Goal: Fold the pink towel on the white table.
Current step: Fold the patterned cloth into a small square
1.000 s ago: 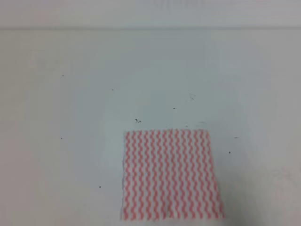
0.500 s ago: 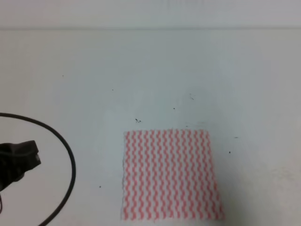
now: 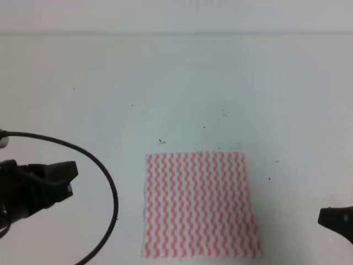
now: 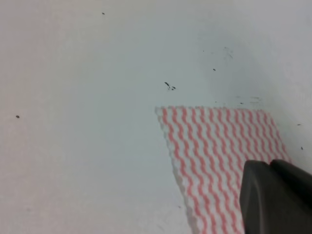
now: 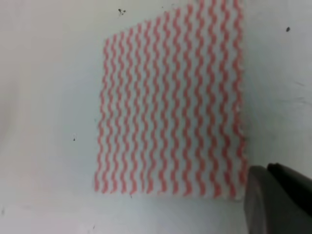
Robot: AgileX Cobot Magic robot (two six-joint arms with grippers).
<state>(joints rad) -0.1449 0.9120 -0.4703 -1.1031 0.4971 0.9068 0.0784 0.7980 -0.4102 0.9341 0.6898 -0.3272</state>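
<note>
The pink towel (image 3: pixel 199 204) lies flat and unfolded on the white table (image 3: pixel 176 83), between the left gripper (image 3: pixel 66 174) and right gripper (image 3: pixel 333 218). Neither touches it; whether their jaws are parted cannot be told. Approach underway; next, each must reach a towel corner.

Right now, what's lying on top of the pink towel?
Nothing rests on the pink towel; it lies flat and unfolded on the white table. In the left wrist view the left gripper hides its near corner, so that part can't be checked.
</note>
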